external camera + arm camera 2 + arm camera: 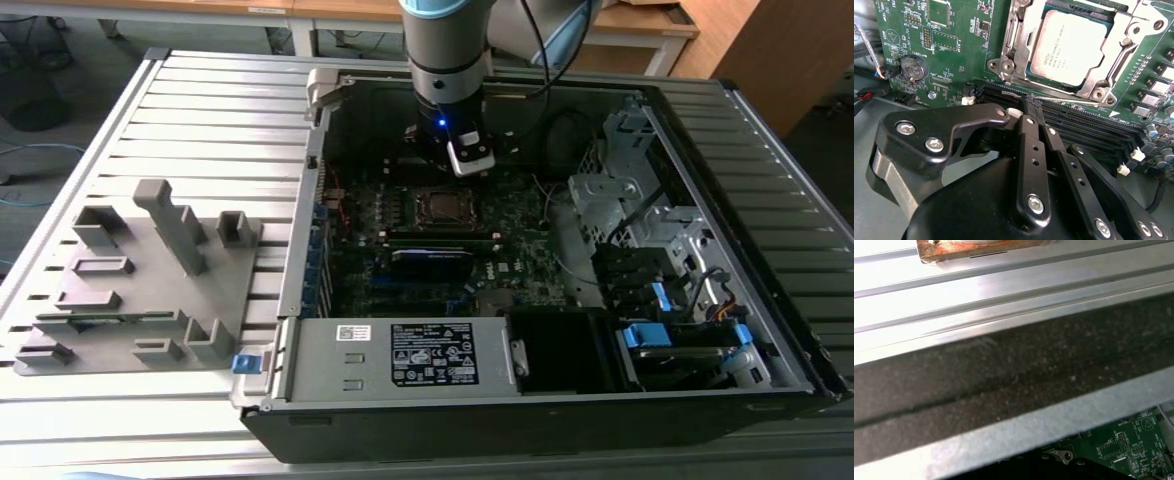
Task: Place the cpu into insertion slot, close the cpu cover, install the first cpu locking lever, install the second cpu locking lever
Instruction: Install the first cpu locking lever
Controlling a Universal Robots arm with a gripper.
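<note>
Pincer is closed, its fingers pressed together on nothing, the tips hanging just beside the insertion slot, over the long black memory sockets that run along that side of the slot. Inside the slot the cpu lies flat, and the cpu cover appears to lie down around it. Being square, the cpu has no long axis. The exterior view sets the pincer just beyond the slot. The first wrist view shows a case edge and a motherboard corner.
</note>
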